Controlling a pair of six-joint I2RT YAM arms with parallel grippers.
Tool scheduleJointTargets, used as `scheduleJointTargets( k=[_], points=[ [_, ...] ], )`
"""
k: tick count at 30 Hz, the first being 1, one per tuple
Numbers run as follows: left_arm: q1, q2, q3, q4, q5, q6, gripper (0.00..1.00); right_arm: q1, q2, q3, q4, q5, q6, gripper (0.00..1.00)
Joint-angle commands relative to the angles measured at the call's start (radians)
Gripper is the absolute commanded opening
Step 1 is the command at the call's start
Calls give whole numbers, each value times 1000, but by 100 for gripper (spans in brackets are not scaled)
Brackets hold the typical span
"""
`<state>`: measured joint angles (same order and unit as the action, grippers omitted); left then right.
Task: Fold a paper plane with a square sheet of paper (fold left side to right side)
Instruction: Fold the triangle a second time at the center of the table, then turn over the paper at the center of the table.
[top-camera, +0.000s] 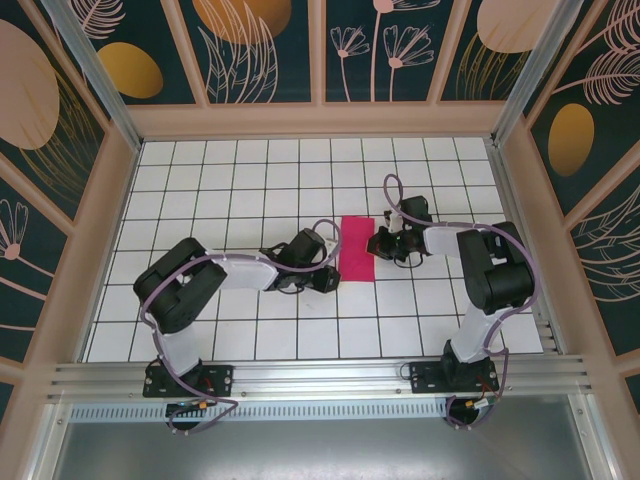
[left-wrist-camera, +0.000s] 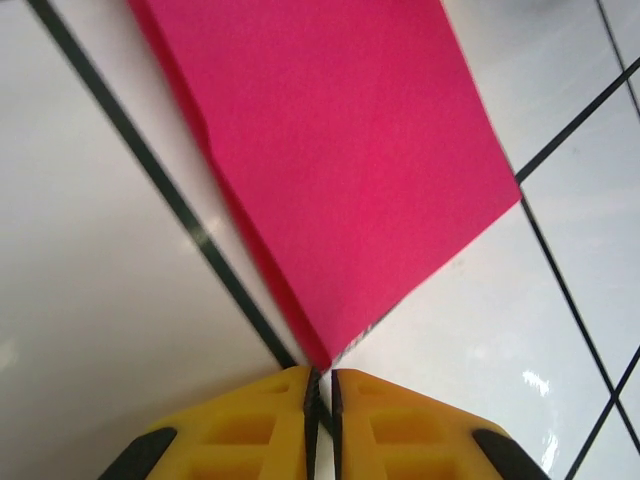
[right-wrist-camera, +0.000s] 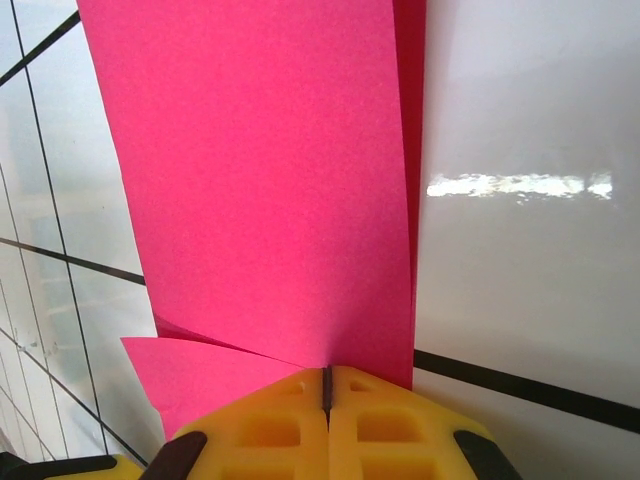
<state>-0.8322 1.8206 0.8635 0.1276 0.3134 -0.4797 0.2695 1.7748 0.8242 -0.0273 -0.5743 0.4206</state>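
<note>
The left gripper (left-wrist-camera: 321, 385) sat at the near corner of the square sheet of paper (top-camera: 355, 250), fingers almost together; whether it pinched that corner was unclear. The sheet lay folded narrow between both grippers. Farther on, the right gripper (right-wrist-camera: 327, 385), pressed together, bore on its right edge, probably pinning the layers.

Left arm (top-camera: 200, 285) & right arm (top-camera: 490, 270): white links, black joints; lilac cables (top-camera: 390, 190) looped alongside; yellow ribbed fingertips (left-wrist-camera: 250, 430); black bases (top-camera: 185, 380).

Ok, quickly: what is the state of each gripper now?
Left gripper: nearly closed, corner of the pink sheet at its tips; grip cannot be told.
Right gripper: closed on the pink sheet.
</note>
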Motion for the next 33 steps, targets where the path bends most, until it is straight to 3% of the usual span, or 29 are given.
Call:
scheduleJointTargets(
  k=[1,5,11,15,18,23,26,29,33],
  points=[
    [10,-45,-38,-179,-9,18,17,0,39,-16,-15,0,-6,2],
    [55,-115,-25,-170,4,4,25,-5,9,-11,2,-32,-6,8],
    [114,-80,61,-87,77,-60,47,-28,-102,9,12,-34,-13,32],
    [136,5,158,-44,97,-80,51,-50,-185,-9,-11,-5,-29,54],
    [136,81,229,-38,126,-76,52,-65,-231,-43,-27,-4,-45,62],
    [136,142,271,13,184,-95,51,-79,-289,-117,-7,-43,-57,65],
    [136,155,279,6,170,-92,44,-77,-301,-152,37,-104,-43,65],
    [136,158,275,2,163,-91,37,-71,-274,-171,91,-144,-16,65],
    [137,149,267,-4,143,-89,36,-46,-204,-151,146,-159,10,62]
  ],
)
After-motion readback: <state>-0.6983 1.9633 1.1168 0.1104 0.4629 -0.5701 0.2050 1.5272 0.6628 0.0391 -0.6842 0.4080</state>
